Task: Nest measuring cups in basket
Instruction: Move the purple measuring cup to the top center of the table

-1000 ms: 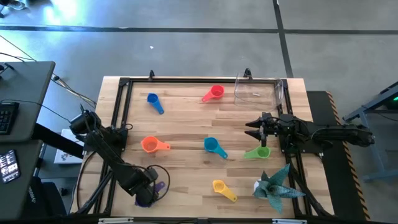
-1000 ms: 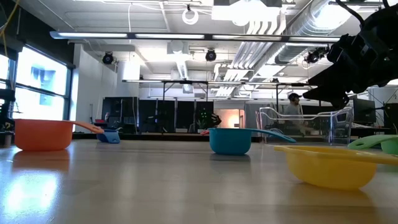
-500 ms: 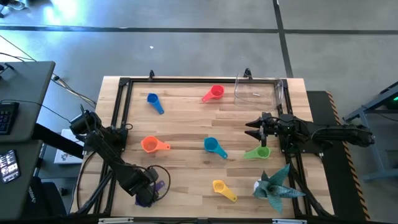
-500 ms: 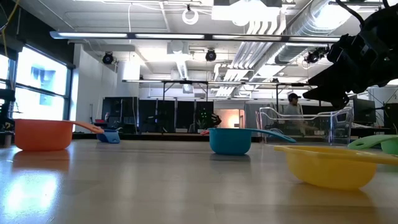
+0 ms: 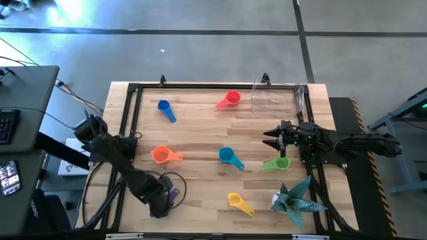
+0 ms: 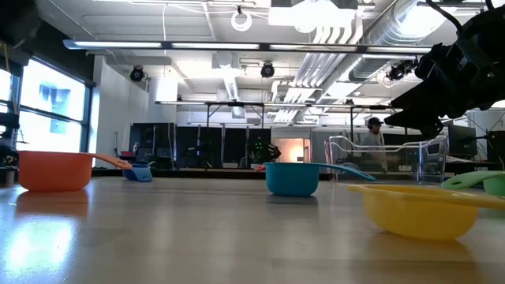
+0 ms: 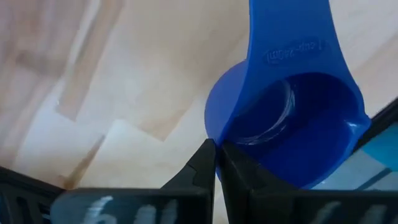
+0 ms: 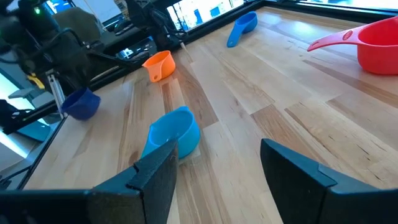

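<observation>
The purple measuring cup (image 5: 173, 195) is at the table's near left, with my left gripper (image 5: 160, 202) shut on it. Other cups lie apart on their bases on the wood: blue (image 5: 165, 109), red (image 5: 229, 100), orange (image 5: 162, 155), teal (image 5: 229, 157), green (image 5: 276, 163) and yellow (image 5: 239, 202). The clear basket (image 5: 277, 100) stands at the far right. My right gripper (image 5: 273, 139) hovers open just far of the green cup, touching nothing. My left gripper pinches the purple cup's wall at the rim (image 7: 219, 138), about a quarter turn round from the handle (image 7: 292, 43). One finger (image 7: 239, 177) is inside the bowl and the other outside. The bowl faces up. Whether its base is on the table, I cannot tell.
A black metal frame (image 5: 127, 133) runs round the wooden table. A teal spiky plant (image 5: 293, 200) stands at the near right corner, close to the green cup. Bare wood lies between the scattered cups in the middle.
My left gripper has shut on the purple cup's rim and drawn back a little toward the table's far edge, taking the cup with it. The right arm has kept still.
</observation>
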Robot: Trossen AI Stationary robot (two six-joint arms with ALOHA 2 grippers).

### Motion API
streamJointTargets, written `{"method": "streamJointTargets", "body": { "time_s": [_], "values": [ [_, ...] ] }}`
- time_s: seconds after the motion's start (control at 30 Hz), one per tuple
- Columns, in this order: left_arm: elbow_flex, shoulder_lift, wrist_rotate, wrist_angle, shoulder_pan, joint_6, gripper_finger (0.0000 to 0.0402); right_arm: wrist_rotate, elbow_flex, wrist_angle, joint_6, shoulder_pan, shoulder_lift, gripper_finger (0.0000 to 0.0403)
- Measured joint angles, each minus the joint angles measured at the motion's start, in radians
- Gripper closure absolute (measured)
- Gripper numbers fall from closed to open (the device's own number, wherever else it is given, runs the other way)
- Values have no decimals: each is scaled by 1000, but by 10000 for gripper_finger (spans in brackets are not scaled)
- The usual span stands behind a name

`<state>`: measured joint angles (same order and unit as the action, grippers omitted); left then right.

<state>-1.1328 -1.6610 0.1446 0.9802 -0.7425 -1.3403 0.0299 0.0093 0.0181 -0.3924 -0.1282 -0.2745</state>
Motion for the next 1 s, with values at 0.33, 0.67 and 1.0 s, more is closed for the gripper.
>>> {"method": "streamJointTargets", "body": {
  "time_s": [0.33, 0.67, 1.0],
  "values": [
    [0, 122, -67, 14, 236, 232, 400, 0, 0, 0, -2, 0, 0, 182],
    [0, 200, -124, 10, 554, 515, 401, 0, 0, 0, -30, 0, 0, 182],
    [0, 207, -124, -26, 848, 803, 401, 0, 0, 5, -183, 0, 0, 182]
  ]
}}
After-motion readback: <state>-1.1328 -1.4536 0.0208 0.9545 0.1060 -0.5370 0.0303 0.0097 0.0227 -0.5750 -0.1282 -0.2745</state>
